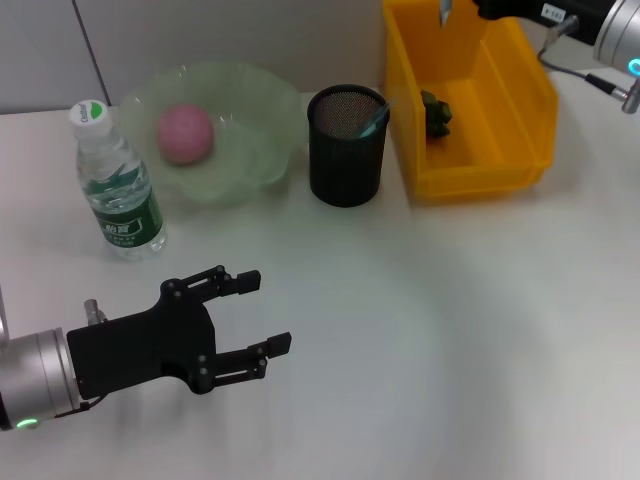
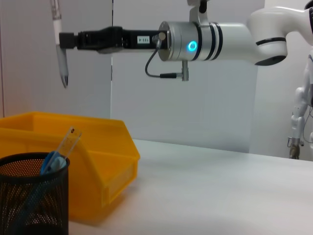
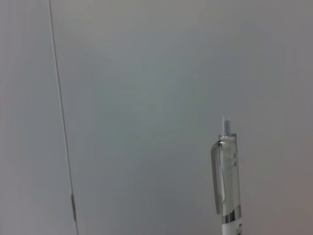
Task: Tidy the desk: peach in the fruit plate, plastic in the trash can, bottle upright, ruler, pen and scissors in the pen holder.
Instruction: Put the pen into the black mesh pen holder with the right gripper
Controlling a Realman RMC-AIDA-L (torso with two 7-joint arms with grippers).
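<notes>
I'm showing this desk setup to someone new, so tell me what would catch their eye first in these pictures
Most striking is the right gripper high above the yellow bin, holding a pen that hangs tip down. On the desk, a pink peach sits in the pale green fruit plate, between an upright bottle and the black mesh pen holder. The open left gripper hovers over the bare near desk.

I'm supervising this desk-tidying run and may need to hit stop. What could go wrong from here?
1. The right gripper holds the pen over the yellow bin, not the pen holder; released here, it would likely land with the trash.
2. The ruler and a blue item already lean inside the holder, so the pen could snag on them.
</notes>
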